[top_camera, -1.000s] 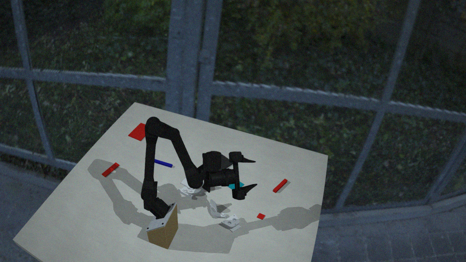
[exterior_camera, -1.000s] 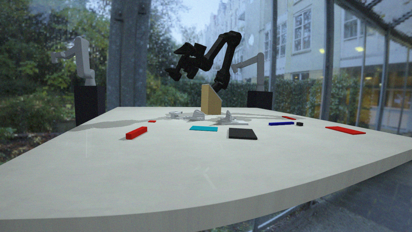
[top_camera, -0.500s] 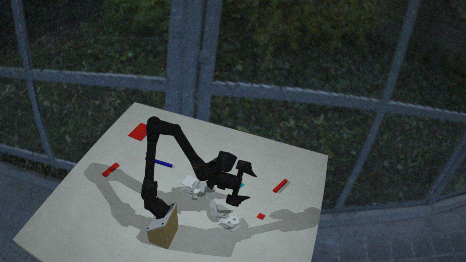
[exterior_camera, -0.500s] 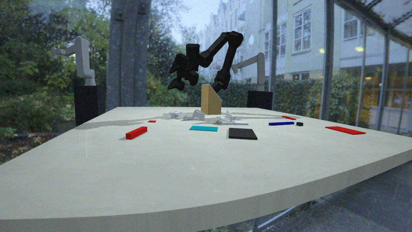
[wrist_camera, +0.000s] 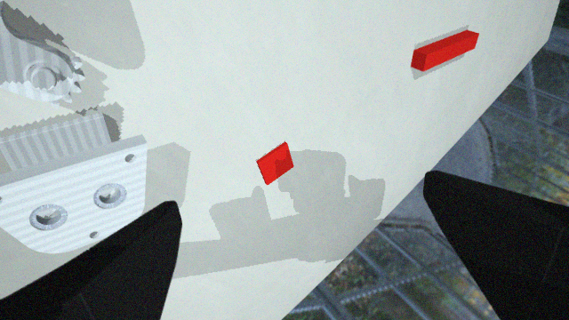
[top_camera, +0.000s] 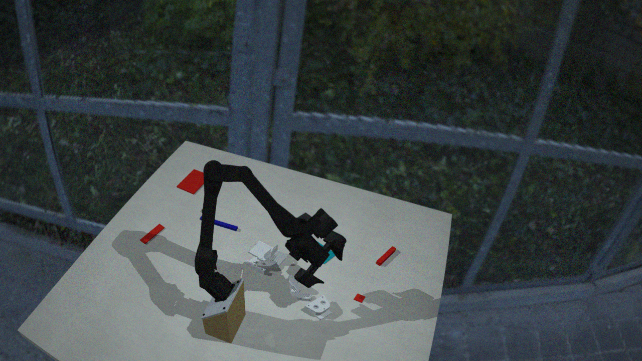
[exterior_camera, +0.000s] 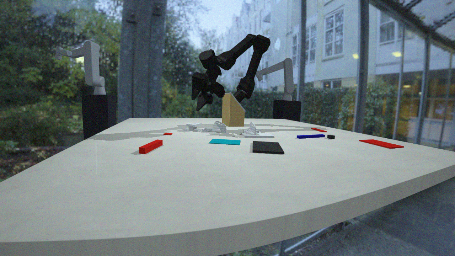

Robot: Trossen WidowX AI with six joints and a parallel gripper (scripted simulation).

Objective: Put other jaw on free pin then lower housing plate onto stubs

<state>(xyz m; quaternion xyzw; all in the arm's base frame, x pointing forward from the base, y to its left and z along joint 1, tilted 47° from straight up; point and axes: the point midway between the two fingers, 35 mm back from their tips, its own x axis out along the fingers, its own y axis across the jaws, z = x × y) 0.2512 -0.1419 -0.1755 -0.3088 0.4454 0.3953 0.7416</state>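
Observation:
My gripper point(top_camera: 332, 269) point(exterior_camera: 196, 104) point(wrist_camera: 303, 197) is open and empty, raised above the table. The white housing plate point(top_camera: 317, 305) point(exterior_camera: 193, 124) point(wrist_camera: 76, 196), with two large round holes, lies on the table; the left finger overlaps its corner in the wrist view. The loose white jaw point(top_camera: 297, 289) point(exterior_camera: 219, 127) point(wrist_camera: 20, 64) lies on the table between plate and base; its toothed end shows at the wrist view's upper left. The white base point(top_camera: 260, 246) point(exterior_camera: 267, 136) carries the other jaw point(exterior_camera: 252, 129). The pins are too small to make out.
A red bar point(top_camera: 385, 255) point(exterior_camera: 150, 146) point(wrist_camera: 444, 51) and small red tile point(top_camera: 359, 297) point(exterior_camera: 167, 134) point(wrist_camera: 276, 164) lie beyond the housing plate. A teal tile point(top_camera: 329, 255) point(exterior_camera: 224, 142), black slab point(exterior_camera: 267, 147) and blue bar point(top_camera: 225, 225) point(exterior_camera: 310, 136) lie around the base. The wooden arm mount point(top_camera: 224, 321) point(exterior_camera: 233, 111) stands nearby.

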